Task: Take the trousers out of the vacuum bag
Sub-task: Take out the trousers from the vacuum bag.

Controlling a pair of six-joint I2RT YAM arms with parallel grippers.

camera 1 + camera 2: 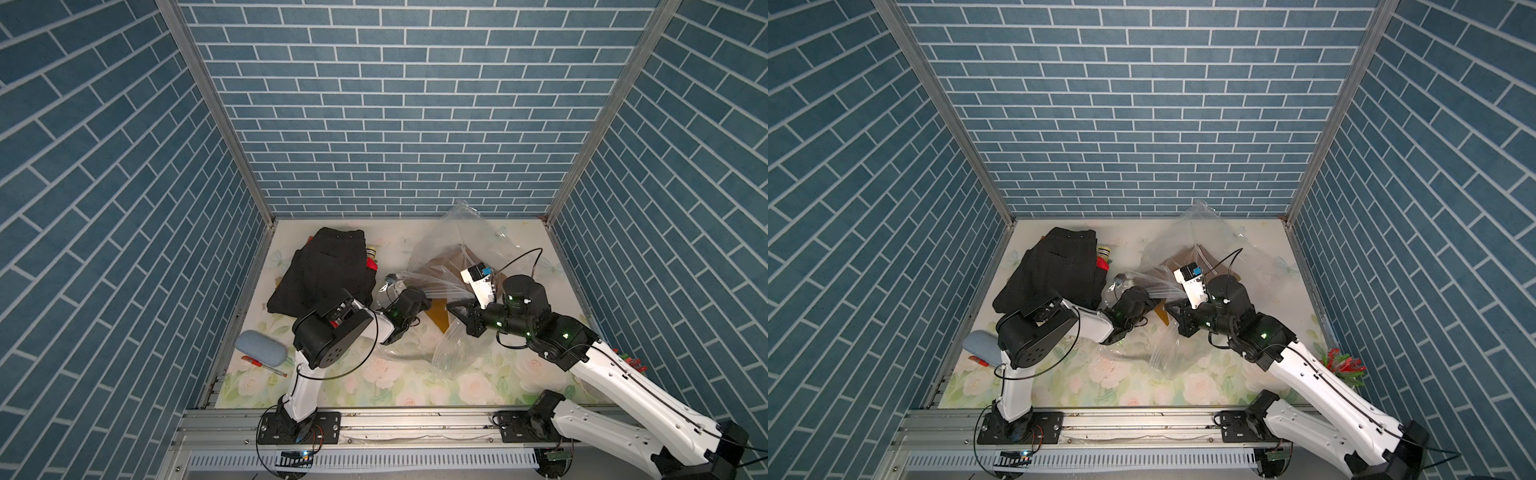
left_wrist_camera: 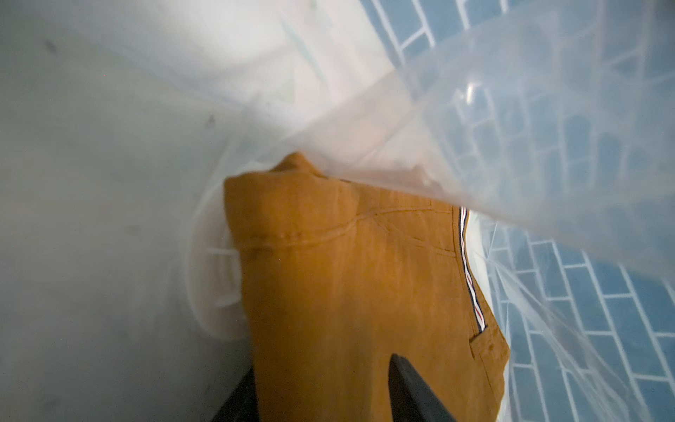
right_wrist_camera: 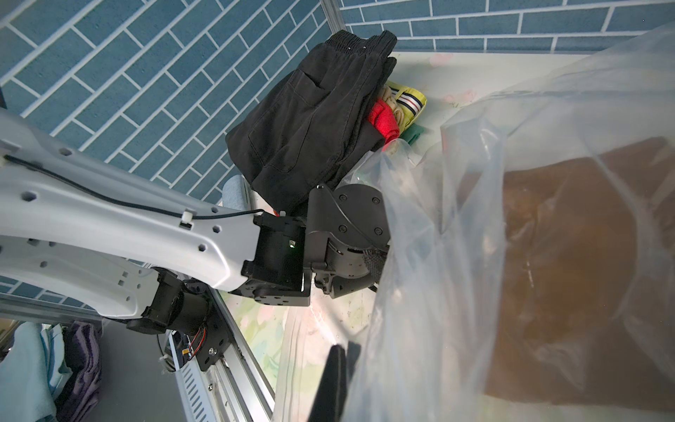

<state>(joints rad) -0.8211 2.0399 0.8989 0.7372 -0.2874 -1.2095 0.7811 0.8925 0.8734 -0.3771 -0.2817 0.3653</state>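
The clear crinkly vacuum bag (image 1: 457, 245) (image 1: 1187, 237) lies at the table's middle and back right. Ochre trousers (image 2: 347, 274) (image 3: 569, 255) with a striped waistband lie inside it. One brown corner (image 1: 439, 319) shows at the bag's mouth. My left gripper (image 2: 321, 361) reaches into the bag, one finger on each side of the ochre cloth. It does not clamp the cloth yet. My right gripper (image 3: 341, 347) (image 1: 449, 307) is shut on the bag's plastic edge and holds the mouth up. More trousers, black ones (image 1: 324, 270) (image 3: 310, 120) on top of red and yellow ones, are piled at the back left.
A blue-grey pad (image 1: 262, 347) and a red pen (image 1: 257, 361) lie at the front left. Red and green clips (image 1: 1343, 365) sit by the right wall. Brick-patterned walls close in three sides. A metal rail (image 1: 415, 424) runs along the front.
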